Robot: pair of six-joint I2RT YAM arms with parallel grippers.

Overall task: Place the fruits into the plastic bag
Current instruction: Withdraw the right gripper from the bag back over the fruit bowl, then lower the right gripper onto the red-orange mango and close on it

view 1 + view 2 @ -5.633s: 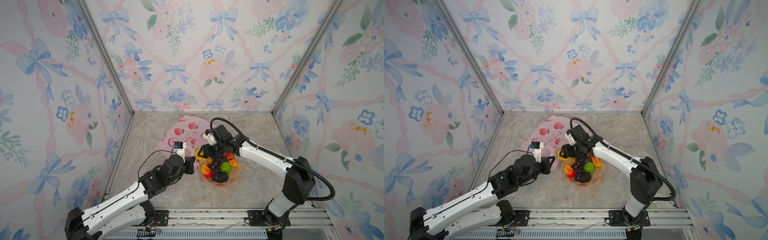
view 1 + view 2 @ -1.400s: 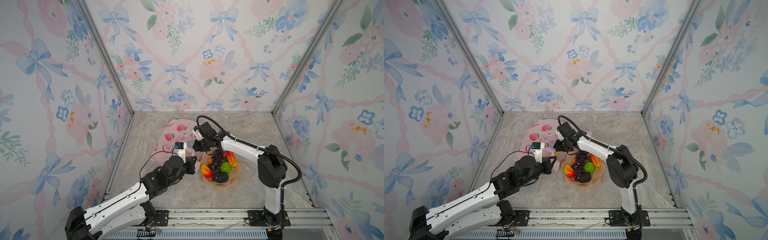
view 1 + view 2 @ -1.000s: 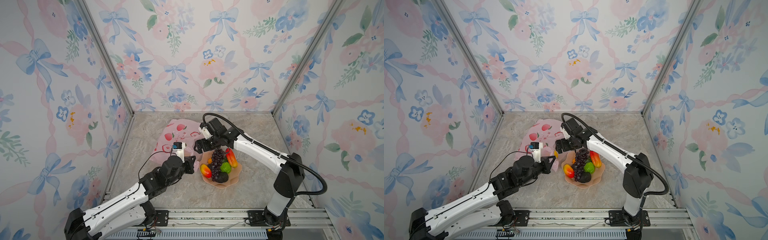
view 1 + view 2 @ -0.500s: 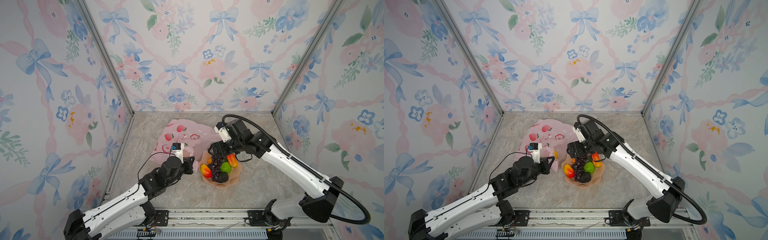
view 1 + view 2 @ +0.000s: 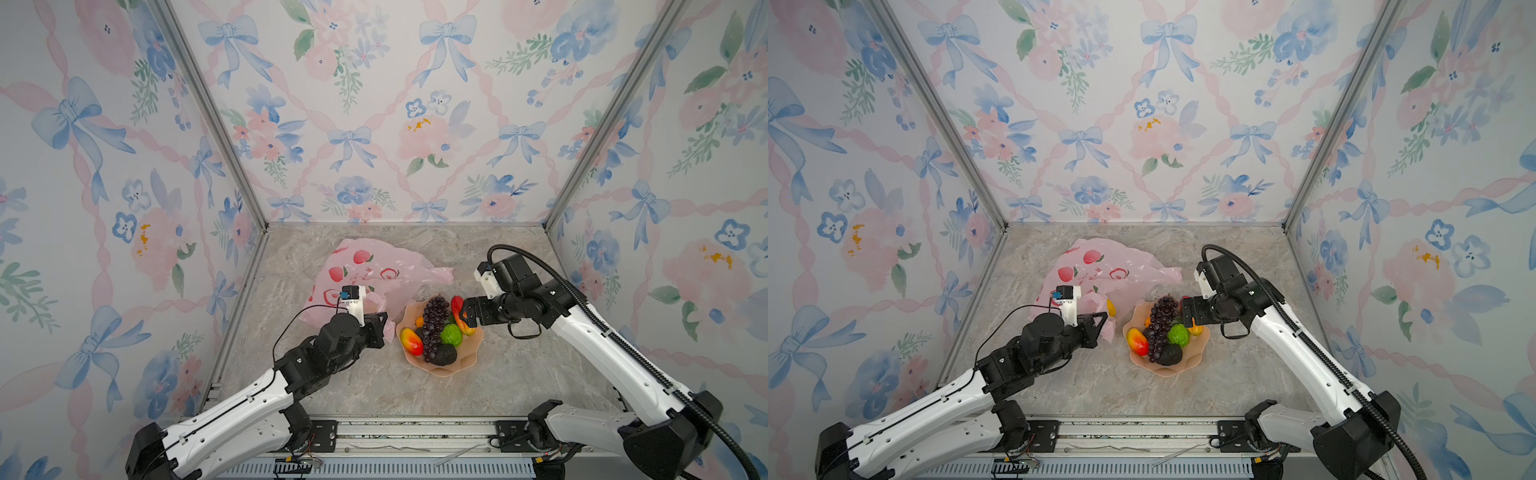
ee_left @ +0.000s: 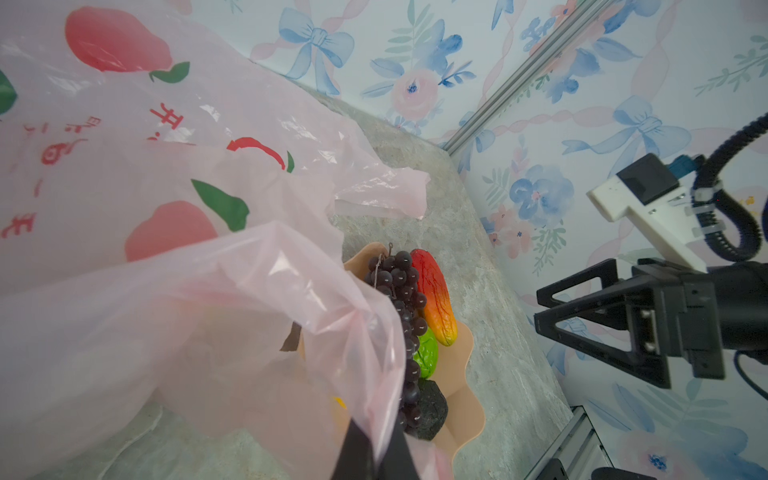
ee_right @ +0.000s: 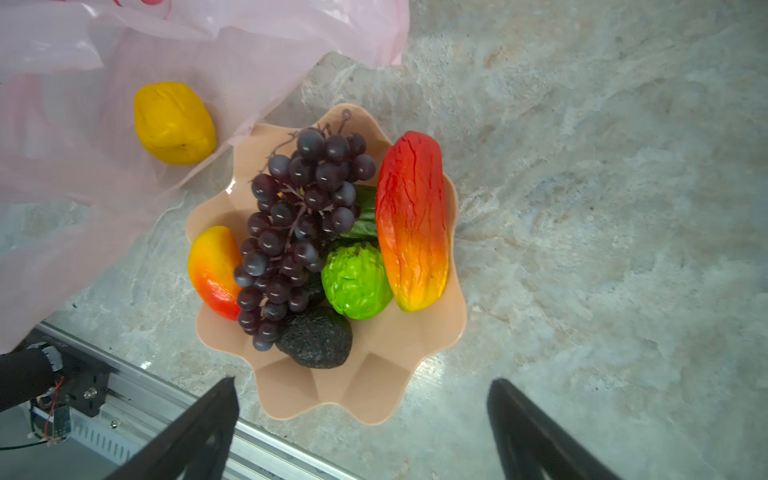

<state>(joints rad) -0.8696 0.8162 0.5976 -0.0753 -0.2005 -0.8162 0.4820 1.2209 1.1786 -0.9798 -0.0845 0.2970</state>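
Left wrist: plastic bag [image 6: 166, 291] half hides bowl [image 6: 457, 399].

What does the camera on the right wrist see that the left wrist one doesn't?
Only the right wrist view plainly shows the yellow lemon, lying on the plastic bag, and the small mango beside the grapes. Only the left wrist view shows the bag's red writing, the flowery wall and the left gripper shut on the bag's edge. Both show the grapes, long mango, green fruit, black avocado and peach bowl.
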